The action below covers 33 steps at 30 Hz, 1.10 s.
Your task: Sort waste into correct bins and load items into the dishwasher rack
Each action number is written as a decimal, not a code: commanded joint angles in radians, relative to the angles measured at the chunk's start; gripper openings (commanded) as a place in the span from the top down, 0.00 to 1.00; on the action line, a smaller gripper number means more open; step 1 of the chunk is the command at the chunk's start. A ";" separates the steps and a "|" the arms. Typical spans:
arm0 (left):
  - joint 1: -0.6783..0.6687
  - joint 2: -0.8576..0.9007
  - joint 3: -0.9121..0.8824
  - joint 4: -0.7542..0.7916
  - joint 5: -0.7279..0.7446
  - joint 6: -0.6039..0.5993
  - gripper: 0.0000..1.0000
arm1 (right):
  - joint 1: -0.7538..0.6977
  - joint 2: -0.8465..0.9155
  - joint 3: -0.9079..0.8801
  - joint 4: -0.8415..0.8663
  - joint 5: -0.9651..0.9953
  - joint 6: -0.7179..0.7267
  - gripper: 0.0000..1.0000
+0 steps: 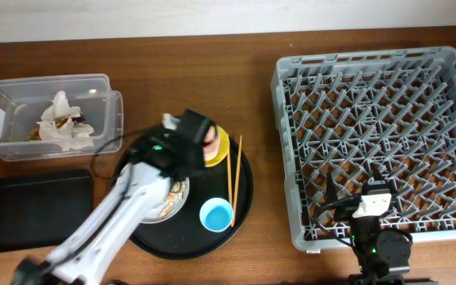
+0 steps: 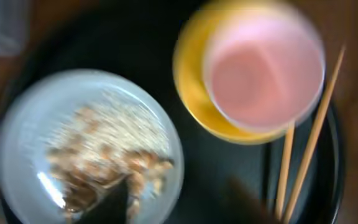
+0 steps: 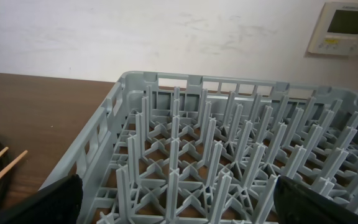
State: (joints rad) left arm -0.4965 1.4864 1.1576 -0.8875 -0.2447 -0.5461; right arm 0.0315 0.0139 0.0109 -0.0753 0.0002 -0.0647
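Observation:
My left gripper (image 1: 187, 142) hangs open and empty over the round black tray; its dark fingers show at the bottom of the blurred left wrist view (image 2: 179, 208). One finger is over the grey-white plate (image 2: 23, 137) (image 1: 179, 207), which holds beige-brown food scraps (image 2: 110, 155). The pink cup (image 2: 263, 68) (image 1: 210, 145) sits inside the yellow bowl (image 2: 191, 93) (image 1: 223, 147). Two chopsticks (image 2: 309, 143) (image 1: 233, 178) lie beside the bowl. The light-blue cup (image 1: 216, 214) stands upright on the tray. My right gripper (image 1: 356, 188) (image 3: 194, 205) is open and empty over the front of the grey dishwasher rack (image 1: 378, 119) (image 3: 229, 155).
The clear tub (image 1: 6, 99) at the back left holds crumpled white napkins (image 1: 63, 127) with a brown wrapper. The shallow black rectangular tray (image 1: 34, 210) lies in front of it. The round black tray (image 1: 240, 190) bears the dishes. The rack holds nothing.

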 commanded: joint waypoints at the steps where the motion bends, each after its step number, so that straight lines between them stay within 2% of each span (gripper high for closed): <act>1: 0.146 -0.137 0.030 -0.013 -0.082 -0.007 0.18 | -0.004 -0.008 -0.005 -0.006 0.009 -0.006 0.02; 2: 0.177 -0.152 0.030 -0.017 -0.082 -0.007 0.06 | -0.004 -0.008 -0.005 -0.006 0.009 -0.006 0.02; 3: 0.233 -0.177 0.030 -0.026 -0.082 -0.007 0.01 | -0.004 -0.008 -0.005 -0.006 0.009 -0.006 0.02; 9: 0.513 -0.246 0.030 -0.090 -0.050 -0.007 0.01 | -0.004 -0.008 -0.005 -0.006 0.009 -0.006 0.02; 16: 0.580 -0.245 0.027 -0.127 -0.047 -0.007 0.01 | -0.004 -0.008 -0.005 0.006 -0.029 0.018 0.02; 19: 0.580 -0.245 0.027 -0.127 -0.047 -0.007 0.01 | -0.004 -0.008 -0.005 0.143 -0.323 0.218 0.02; 22: 0.580 -0.245 0.027 -0.128 -0.047 -0.007 0.01 | -0.004 -0.008 -0.005 0.272 -0.747 0.541 0.02; 25: 0.580 -0.245 0.027 -0.128 -0.047 -0.007 0.01 | -0.004 -0.008 -0.005 0.461 -0.741 0.783 0.02; 29: 0.580 -0.245 0.027 -0.128 -0.047 -0.007 0.01 | -0.005 -0.008 0.001 0.747 -0.674 0.975 0.02; 31: 0.580 -0.245 0.027 -0.128 -0.047 -0.007 0.01 | -0.005 -0.006 0.034 0.742 -0.626 1.026 0.02; 33: 0.580 -0.245 0.027 -0.128 -0.047 -0.007 0.01 | -0.005 0.008 0.101 0.660 -0.616 1.020 0.02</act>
State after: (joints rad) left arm 0.0792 1.2530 1.1713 -1.0138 -0.2955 -0.5472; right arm 0.0311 0.0120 0.0303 0.6468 -0.6441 0.8413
